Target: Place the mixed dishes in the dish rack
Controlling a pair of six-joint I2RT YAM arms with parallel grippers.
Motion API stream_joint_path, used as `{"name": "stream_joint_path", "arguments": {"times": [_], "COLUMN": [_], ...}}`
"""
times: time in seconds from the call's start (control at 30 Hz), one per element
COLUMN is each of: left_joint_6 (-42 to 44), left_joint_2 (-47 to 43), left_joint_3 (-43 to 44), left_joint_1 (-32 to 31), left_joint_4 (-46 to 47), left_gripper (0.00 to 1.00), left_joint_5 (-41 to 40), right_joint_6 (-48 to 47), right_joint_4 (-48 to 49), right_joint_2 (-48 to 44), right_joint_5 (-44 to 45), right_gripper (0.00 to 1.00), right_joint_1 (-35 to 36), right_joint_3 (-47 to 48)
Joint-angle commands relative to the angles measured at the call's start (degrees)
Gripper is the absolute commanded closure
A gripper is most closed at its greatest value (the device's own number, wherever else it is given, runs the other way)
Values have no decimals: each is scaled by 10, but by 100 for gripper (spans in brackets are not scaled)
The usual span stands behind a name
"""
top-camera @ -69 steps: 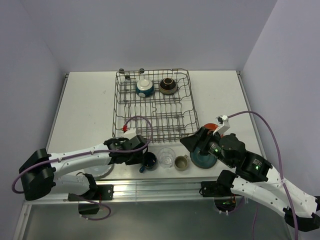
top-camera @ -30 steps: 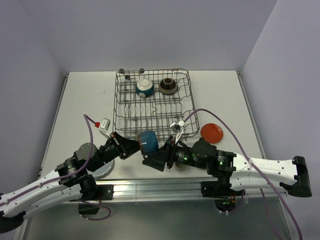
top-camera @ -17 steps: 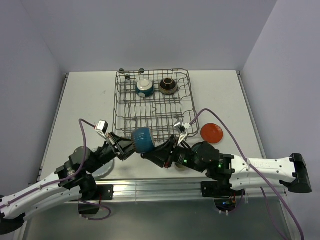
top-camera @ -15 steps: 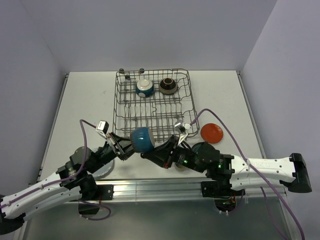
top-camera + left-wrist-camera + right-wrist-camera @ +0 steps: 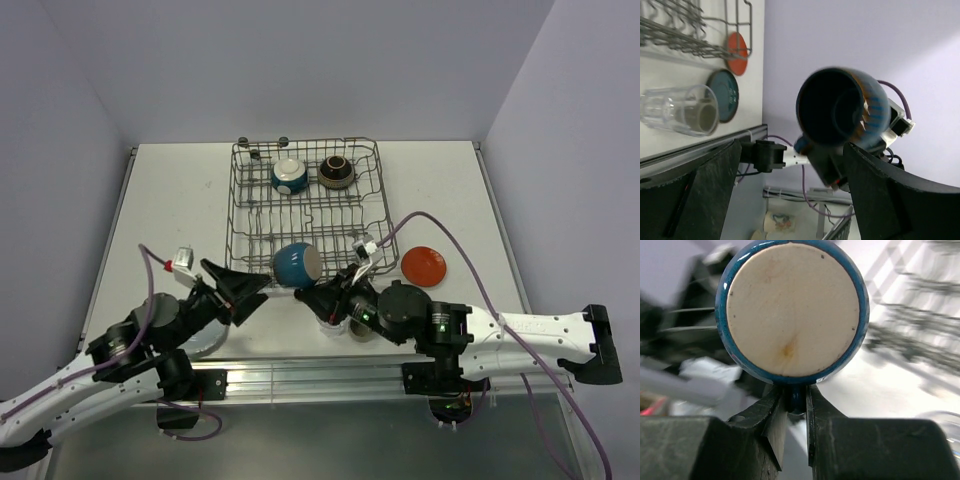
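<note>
The dish rack [image 5: 305, 210] is sitting mid-table. Your right gripper [image 5: 318, 292] is pinching the blue mug [image 5: 297, 264] by its handle, holding it in the air at the rack's near edge. Your left gripper [image 5: 240, 285] is gaping wide, just beside the mug without touching it.

Behind the blue mug [image 5: 792, 310], probably the dish rack [image 5: 910, 315], blurred.

The left gripper [image 5: 258, 290] is held with jaws spread wide; the right gripper [image 5: 796, 399] is clamped on the handle of a blue mug [image 5: 297, 264]. Both arms are reached inward.
</note>
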Motion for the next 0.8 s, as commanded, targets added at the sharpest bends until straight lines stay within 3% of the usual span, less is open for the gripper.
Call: {"name": "stream_joint_path", "arguments": {"times": [0.0,0.13,0.2,0.3,0.53,0.77], "left_joint_6": [-24,-31,-19,16,95,92], "left_joint_2": [-50,-90,-86,-48,116,142], "left_joint_3": [26,5,0,7,15,-28], "left_joint_1": [-2,-2,-2,-2,-2,-2], "left_joint_4": [-163,-187,-170,-140,-48,36], "left_gripper": [11,11,11,15,18,19], "left_joint_5": [-78,-91,-84,-59,36,75], "right_joint_6": [-16,-25,-36,-77,-182,-232], "right_joint_4": [-102,-169,-189,-231,-284,-302], "right_joint_2": [-16,-11,13,75,223,308], "right_joint_5": [97,36,9,1,1,1], "right_gripper": [100,100,100,100,100,100], "right_joint_1": [-37,-147,-225,-283,-329,-372], "right_joint_3": [62,72,79,111,204,229]}}
